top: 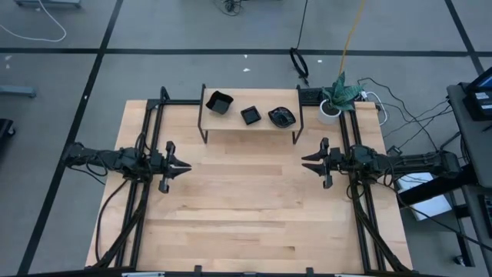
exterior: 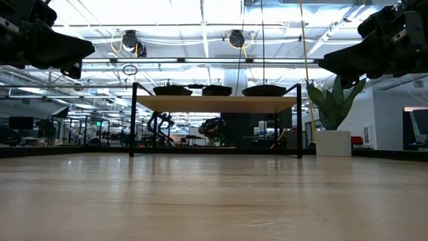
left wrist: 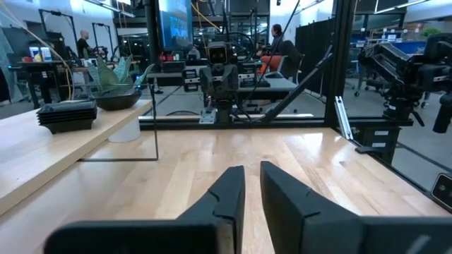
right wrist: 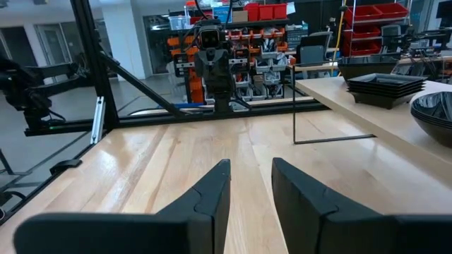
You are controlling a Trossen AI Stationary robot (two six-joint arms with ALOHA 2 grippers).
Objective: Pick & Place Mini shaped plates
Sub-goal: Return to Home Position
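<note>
L: left gripper [top: 187, 165] fingers slightly apart, narrow gap, nothing held. It sits off the shelf [top: 254, 131] front-left corner, well apart, above the table [top: 246, 215], tips pointing toward the R arm.

R: right gripper [top: 304, 161] fingers apart too, gap a bit wider per wrist view [right wrist: 251, 164], nothing held. It's off the shelf's front-right corner, well apart, facing the L arm.

Mini shaped plates [top: 250, 115] all on the shelf top, 3 groups in a row:
- large-sq stack [top: 219, 101] at the left end
- small-sq stack in the mid
- wavy-round stack [top: 282, 116] at the right end

Potted plant [top: 330, 110] is just past the shelf's right end.
</note>
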